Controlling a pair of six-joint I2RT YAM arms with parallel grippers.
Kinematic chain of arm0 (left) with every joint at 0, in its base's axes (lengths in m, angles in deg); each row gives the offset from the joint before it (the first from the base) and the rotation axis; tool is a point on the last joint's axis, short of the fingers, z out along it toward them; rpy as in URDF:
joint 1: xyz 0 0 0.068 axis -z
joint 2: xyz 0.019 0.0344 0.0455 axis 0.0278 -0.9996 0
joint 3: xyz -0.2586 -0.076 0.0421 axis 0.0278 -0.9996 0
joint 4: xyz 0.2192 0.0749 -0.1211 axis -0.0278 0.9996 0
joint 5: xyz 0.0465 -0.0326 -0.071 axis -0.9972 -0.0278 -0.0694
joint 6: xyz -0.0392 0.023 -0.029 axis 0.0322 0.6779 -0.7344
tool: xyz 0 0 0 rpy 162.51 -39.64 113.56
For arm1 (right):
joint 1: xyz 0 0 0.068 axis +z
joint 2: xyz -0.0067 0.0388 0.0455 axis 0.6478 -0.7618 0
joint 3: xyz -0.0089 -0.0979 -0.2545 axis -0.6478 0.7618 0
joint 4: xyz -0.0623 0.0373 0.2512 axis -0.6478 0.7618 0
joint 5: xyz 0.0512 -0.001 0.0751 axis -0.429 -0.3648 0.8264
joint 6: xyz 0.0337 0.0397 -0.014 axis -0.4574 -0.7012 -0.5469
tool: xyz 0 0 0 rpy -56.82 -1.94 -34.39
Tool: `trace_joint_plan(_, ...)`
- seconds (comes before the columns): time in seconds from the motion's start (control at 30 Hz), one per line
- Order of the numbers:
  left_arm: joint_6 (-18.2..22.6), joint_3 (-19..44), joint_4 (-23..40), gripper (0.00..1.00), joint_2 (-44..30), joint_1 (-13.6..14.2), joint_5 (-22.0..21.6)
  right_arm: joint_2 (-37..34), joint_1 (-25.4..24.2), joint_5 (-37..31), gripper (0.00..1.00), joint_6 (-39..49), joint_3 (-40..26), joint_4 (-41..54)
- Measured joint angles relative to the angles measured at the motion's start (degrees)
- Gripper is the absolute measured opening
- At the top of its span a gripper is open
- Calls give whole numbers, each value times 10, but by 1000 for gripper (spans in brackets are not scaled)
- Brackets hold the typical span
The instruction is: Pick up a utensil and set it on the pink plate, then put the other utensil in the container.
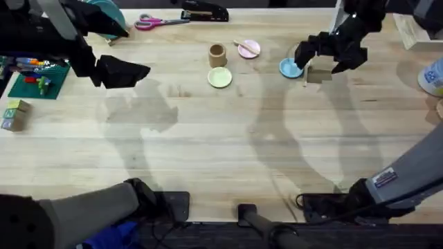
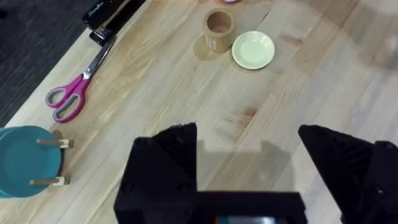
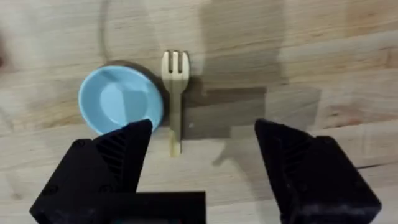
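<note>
The wooden spoon (image 1: 243,45) lies across the pink plate (image 1: 251,50) at the back of the table. Just left of that plate stands the brown container (image 1: 217,55) (image 2: 219,25), upright. The wooden fork (image 3: 175,93) lies flat on the table, close against the light blue plate (image 3: 121,104) (image 1: 289,68). My right gripper (image 1: 320,61) (image 3: 202,134) hovers over the fork, open, with nothing between its fingers. My left gripper (image 1: 128,70) (image 2: 249,134) hangs open and empty over bare table at the far left, well away from the plates.
A pale yellow-green plate (image 1: 220,77) (image 2: 253,50) sits in front of the container. Pink scissors (image 1: 158,22) (image 2: 71,96) and a black stapler (image 1: 204,12) lie along the back edge. Toy blocks (image 1: 15,114) and a green board (image 1: 41,79) occupy the left side.
</note>
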Motion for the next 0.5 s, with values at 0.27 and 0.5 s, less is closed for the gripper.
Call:
trace_joint_plan(0.27,0,0,0,994,0,0,0,-3,-5,0,955,0,0,-10)
trace_joint_plan(0.5,0,0,0,994,0,0,0,-40,-4,14,861,-5,-6,-36)
